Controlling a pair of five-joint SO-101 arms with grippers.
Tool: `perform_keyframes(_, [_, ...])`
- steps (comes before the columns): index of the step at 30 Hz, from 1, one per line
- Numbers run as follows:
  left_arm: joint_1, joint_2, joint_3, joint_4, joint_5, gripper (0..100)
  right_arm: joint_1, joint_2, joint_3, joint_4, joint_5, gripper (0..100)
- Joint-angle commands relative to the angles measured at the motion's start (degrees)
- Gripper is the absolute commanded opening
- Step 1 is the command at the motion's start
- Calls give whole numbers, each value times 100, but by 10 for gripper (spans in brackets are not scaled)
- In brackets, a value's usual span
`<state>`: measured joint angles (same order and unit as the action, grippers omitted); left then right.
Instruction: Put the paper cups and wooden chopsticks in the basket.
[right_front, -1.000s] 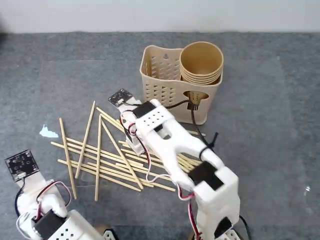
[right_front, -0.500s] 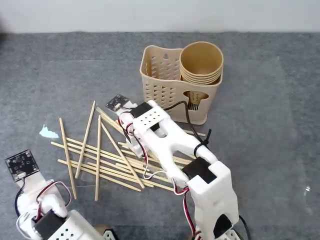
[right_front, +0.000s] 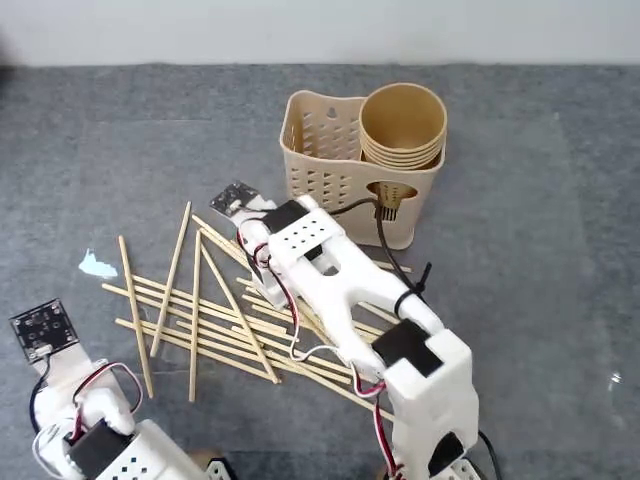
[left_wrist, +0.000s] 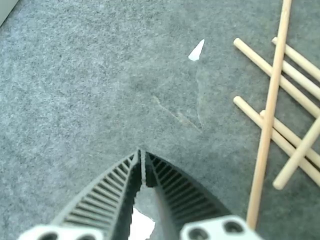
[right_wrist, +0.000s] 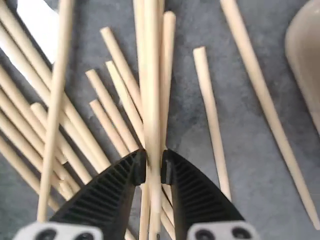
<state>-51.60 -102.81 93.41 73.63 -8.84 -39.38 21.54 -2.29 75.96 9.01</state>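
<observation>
Right tool (right_wrist: 152, 162) closing on one chopstick (right_wrist: 151, 75), so it can be lifted off the pile. Remaining sticks (right_front: 196, 320) scattered on worktop (right_front: 520, 300), near-left of basket (right_front: 320, 180). Cups (right_front: 402, 120) already nested in its right compartment. Left tool (left_wrist: 141, 156) closed, empty, parked near left.

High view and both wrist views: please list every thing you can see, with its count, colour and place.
basket: one, beige, far side of the table, behind the pile of sticks.
cups: one stack of several, tan, in the basket's right compartment as the high view shows it.
chopsticks: many, pale wood, scattered and crossing on the table in front of the basket.
scrap: one, white, on the table left of the chopsticks in the high view.
table: one, grey cover, under everything.
left gripper: one, dark fingers, shut, over bare table beside the chopsticks.
right gripper: one, dark fingers, closing on a chopstick in the pile.
</observation>
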Motion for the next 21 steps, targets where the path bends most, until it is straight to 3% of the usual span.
perform_keyframes(1, [79,26,-22,-97,-62,15,-13,-567,-237,286,211,56])
perform_keyframes(4, [149,26,-13,-97,-62,15,40,-629,-237,382,290,9])
perform_keyframes(13, [149,26,-13,-97,-62,15,66,-646,-255,497,299,8])
perform_keyframes(21, [149,26,-13,-97,-62,15,66,-646,-1371,1543,281,8])
